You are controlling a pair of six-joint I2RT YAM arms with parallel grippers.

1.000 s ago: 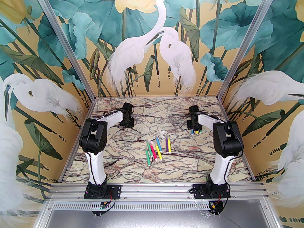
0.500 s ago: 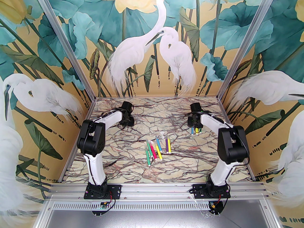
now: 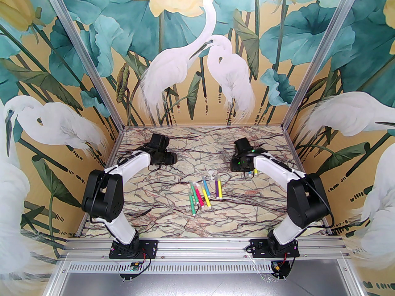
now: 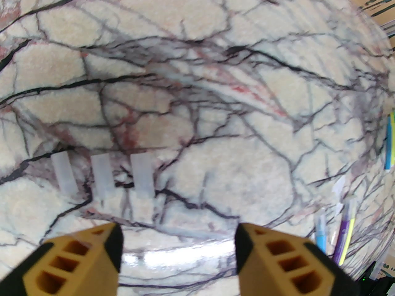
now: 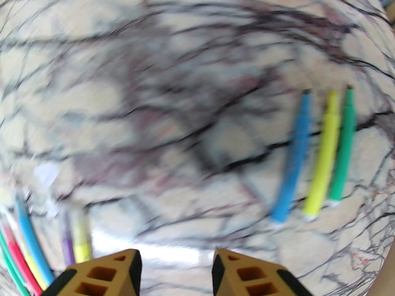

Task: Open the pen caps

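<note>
Starting at your left, the left gripper (image 4: 178, 236) hangs with its jaws apart and empty above the table (image 4: 216, 26). Three clear pen caps (image 4: 103, 174) lie in a row just beyond it, so three pens look done. In the middle, a cluster of pens (image 3: 200, 194) lies side by side. Their ends seem capped, though overhead they are too small to be sure, so count these as left to do. On your right, the right gripper (image 5: 176, 255) is also parted and holds nothing, with three bare-tipped pens (image 5: 324, 156) lying beside one another. The left wrist camera gives you the caps plainly; overhead I cannot pick them out.
</note>
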